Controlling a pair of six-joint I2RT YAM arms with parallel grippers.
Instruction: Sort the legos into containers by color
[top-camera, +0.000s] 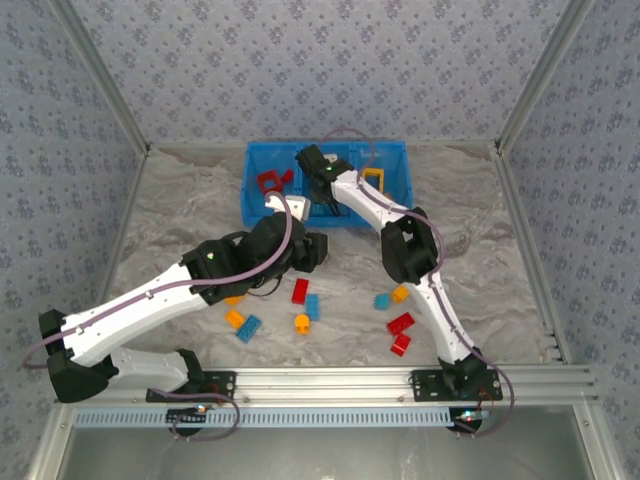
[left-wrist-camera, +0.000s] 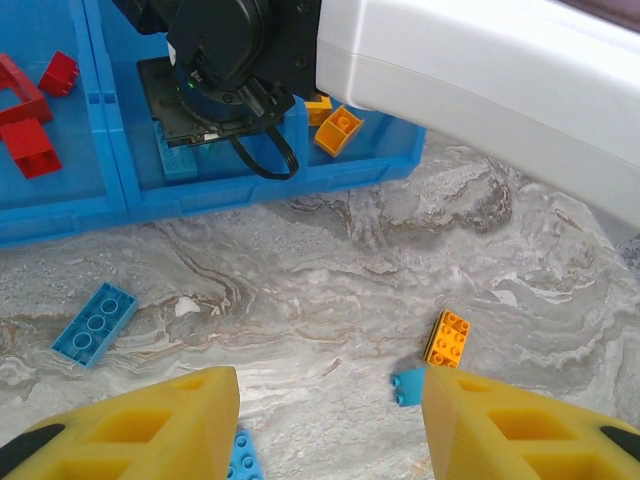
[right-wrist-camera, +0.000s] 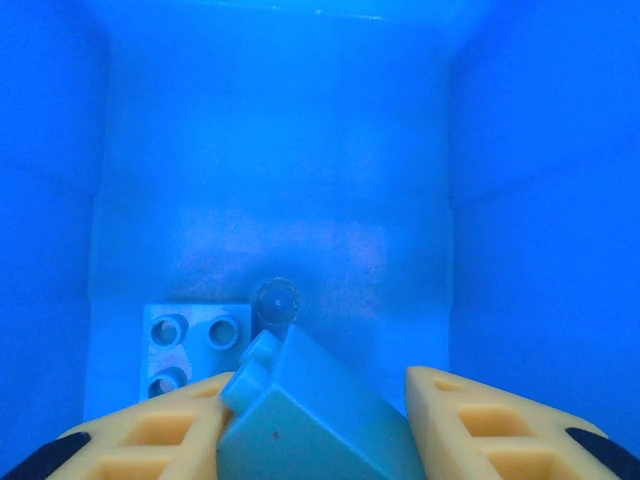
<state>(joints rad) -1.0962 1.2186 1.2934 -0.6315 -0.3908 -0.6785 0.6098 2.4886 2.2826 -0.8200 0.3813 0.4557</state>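
Note:
My right gripper (right-wrist-camera: 320, 380) hangs open inside the middle compartment of the blue tray (top-camera: 395, 150). A tilted light blue brick (right-wrist-camera: 320, 425) lies between its fingers, leaning on the left one, with a gap to the right one. Another light blue brick (right-wrist-camera: 195, 345) lies flat on the compartment floor. Red bricks (left-wrist-camera: 30, 145) fill the left compartment and an orange brick (left-wrist-camera: 338, 130) sits in the right one. My left gripper (left-wrist-camera: 330, 385) is open and empty above the table, near an orange brick (left-wrist-camera: 447, 338) and a small blue one (left-wrist-camera: 408, 385).
Loose bricks lie on the marbled table in front of the tray: a red one (top-camera: 299, 291), a blue one (top-camera: 312, 306), orange ones (top-camera: 302, 323), two red ones (top-camera: 400, 323) at the right, a long blue one (left-wrist-camera: 94, 323). Metal rails frame the table.

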